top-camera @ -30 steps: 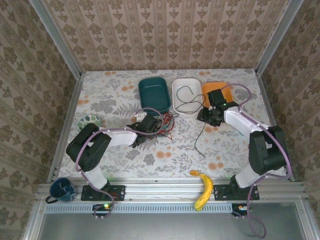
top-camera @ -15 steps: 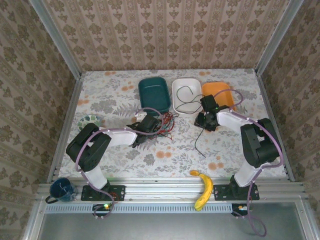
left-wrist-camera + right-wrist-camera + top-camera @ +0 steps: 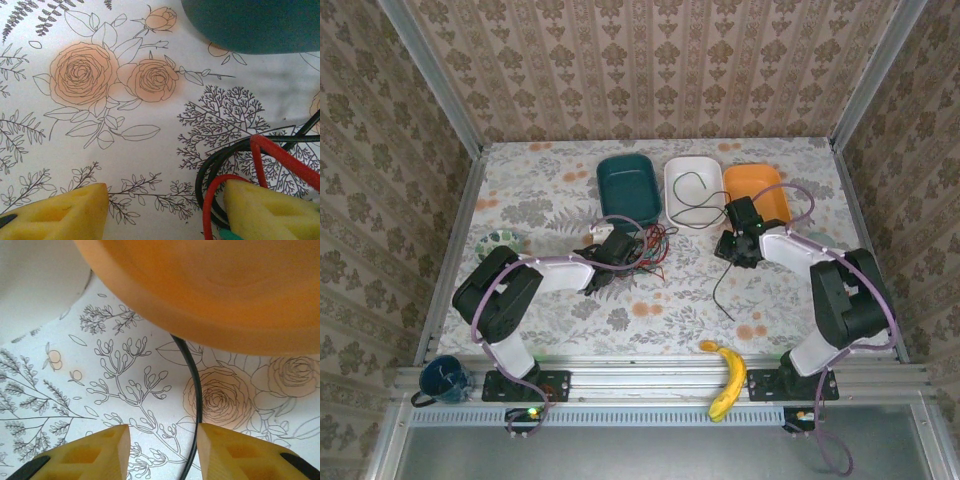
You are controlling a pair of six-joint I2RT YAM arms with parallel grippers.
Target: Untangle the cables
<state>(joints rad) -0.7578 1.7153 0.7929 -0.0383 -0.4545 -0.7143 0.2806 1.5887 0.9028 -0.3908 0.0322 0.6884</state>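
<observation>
A tangle of red, black and green cables [image 3: 648, 248] lies mid-table in front of the teal tray. My left gripper [image 3: 610, 252] is at the tangle's left edge, open. In the left wrist view, the red cable [image 3: 280, 155] and black cable [image 3: 210, 165] loop around its right fingertip [image 3: 270, 210], and a green bit [image 3: 230, 235] peeks out below. A separate black cable [image 3: 720, 285] runs from the white tray down the table. My right gripper [image 3: 735, 247] straddles it, open. In the right wrist view this cable [image 3: 195, 390] runs along the inner face of the right fingertip [image 3: 240, 452].
A teal tray [image 3: 625, 185], a white tray [image 3: 672, 180] and an orange tray [image 3: 765, 190] stand in a row at the back. The orange tray [image 3: 225, 290] looms just ahead of the right fingers. A banana [image 3: 728, 375] and a blue mug [image 3: 442, 378] sit on the near rail.
The right gripper has moved from the orange tray's edge down and left onto the loose black cable, and its jaws have narrowed a little. The left arm has not moved.
</observation>
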